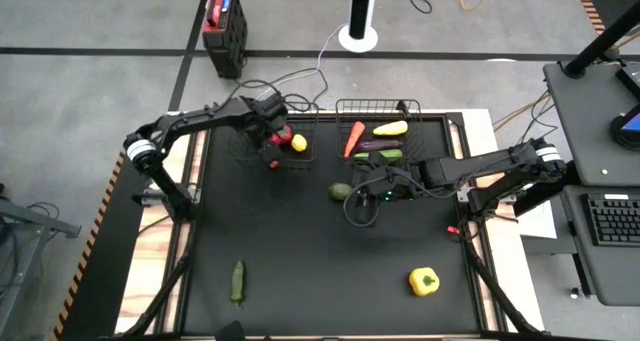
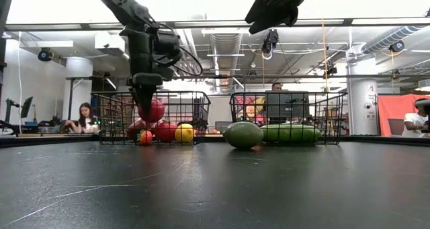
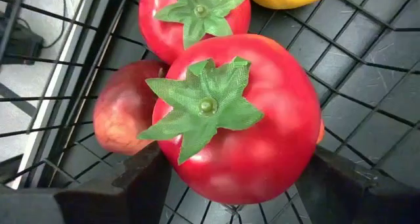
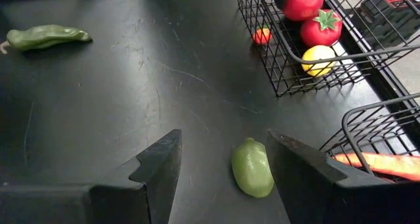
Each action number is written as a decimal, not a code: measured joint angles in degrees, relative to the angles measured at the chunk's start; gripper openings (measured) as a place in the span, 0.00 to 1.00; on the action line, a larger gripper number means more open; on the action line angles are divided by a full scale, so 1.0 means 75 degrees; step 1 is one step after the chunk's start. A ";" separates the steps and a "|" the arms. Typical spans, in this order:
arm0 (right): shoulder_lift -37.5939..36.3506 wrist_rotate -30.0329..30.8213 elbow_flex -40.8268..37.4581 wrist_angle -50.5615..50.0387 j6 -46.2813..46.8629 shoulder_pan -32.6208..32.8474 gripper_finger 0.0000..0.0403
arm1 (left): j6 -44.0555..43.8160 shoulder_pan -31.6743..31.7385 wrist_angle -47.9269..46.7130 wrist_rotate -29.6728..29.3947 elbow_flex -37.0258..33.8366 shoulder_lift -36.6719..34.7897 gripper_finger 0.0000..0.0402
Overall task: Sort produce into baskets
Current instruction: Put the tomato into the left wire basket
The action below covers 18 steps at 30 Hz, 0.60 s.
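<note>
A black desk (image 1: 300, 251) is carrying two wire baskets side by side. The left pincer (image 1: 274, 141) is gripping a red tomato (image 3: 246, 119) above the left basket (image 1: 300, 156), over another tomato (image 3: 193, 17) and a lemon (image 1: 298, 143). The right pincer (image 4: 223, 168) is hovering with its jaws apart around a green avocado (image 4: 252, 168) lying on the desk, empty.

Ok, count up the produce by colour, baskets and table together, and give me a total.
Red: 3, held tomato, second tomato, apple
Yellow: 3, lemon, squash, pepper
Green: 3, avocado, cucumber, long green piece
Orange: 2, carrot, small orange-red fruit
Purple: 1, eggplant
Total: 12
</note>
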 joint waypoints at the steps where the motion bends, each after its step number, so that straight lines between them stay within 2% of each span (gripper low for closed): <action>1: 0.0000 0.0000 0.0002 -0.0003 0.0000 0.0000 0.53 | 0.0000 0.0000 0.0004 0.0000 0.0000 0.0032 0.66; 18: 0.0000 0.0047 0.0002 -0.0002 -0.0006 0.0000 0.53 | -0.0410 -0.0006 0.0054 -0.0003 0.0000 0.0212 0.66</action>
